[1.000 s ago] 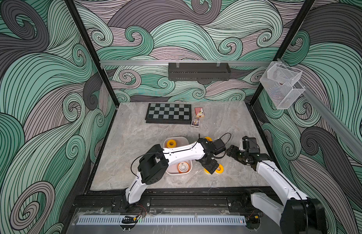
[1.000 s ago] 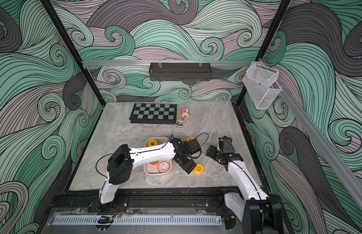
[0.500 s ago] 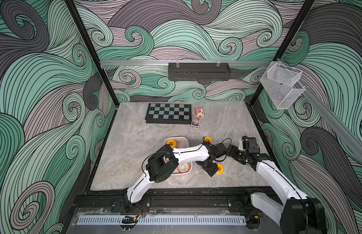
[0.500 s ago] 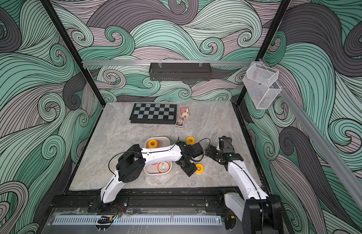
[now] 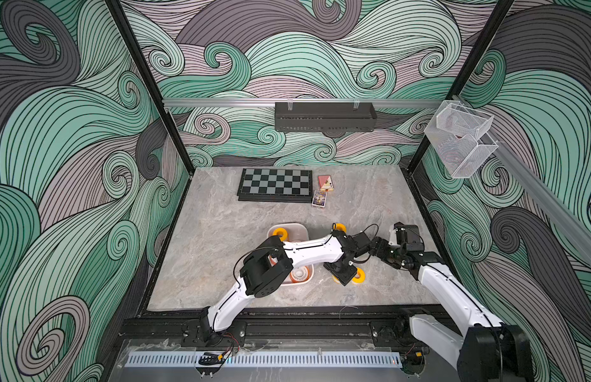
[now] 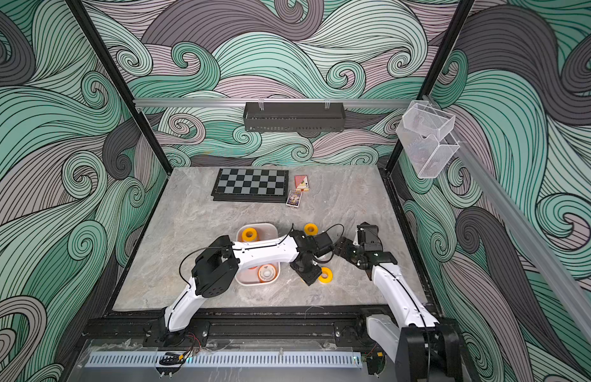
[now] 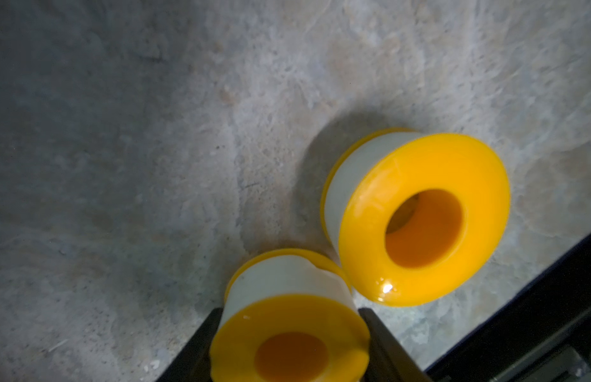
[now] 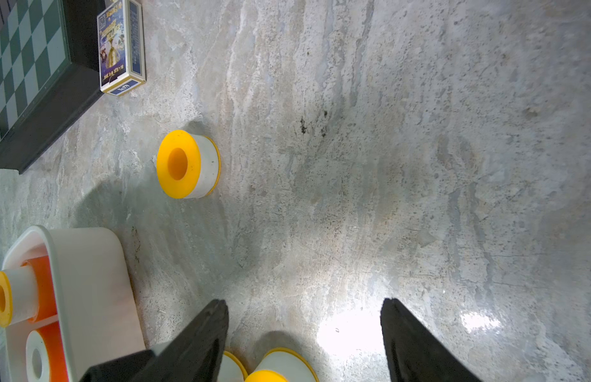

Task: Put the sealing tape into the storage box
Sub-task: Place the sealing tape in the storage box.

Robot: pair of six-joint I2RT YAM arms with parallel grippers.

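Note:
In the left wrist view my left gripper (image 7: 291, 311) is shut on a yellow sealing tape roll (image 7: 289, 340) that stands on the marble, one black finger against each side. A second yellow roll (image 7: 423, 225) stands right beside it. In both top views that gripper (image 5: 342, 276) (image 6: 309, 276) is down just right of the white storage box (image 5: 289, 225), next to the second roll (image 5: 358, 275). The box holds a yellow roll (image 5: 280, 234) and an orange spool (image 5: 300, 274). A third yellow roll (image 8: 185, 164) stands apart on the table. My right gripper (image 8: 304, 330) hangs open and empty beside the left wrist.
A chessboard (image 5: 275, 183) and two playing-card packs (image 5: 325, 183) (image 5: 319, 199) lie at the back of the table. A black shelf (image 5: 324, 116) hangs on the back wall, and clear mesh baskets (image 5: 459, 139) hang on the right rail. The two wrists are close together.
My left gripper has come down beside the box and its jaws have closed in around one yellow roll. The right arm has barely moved.

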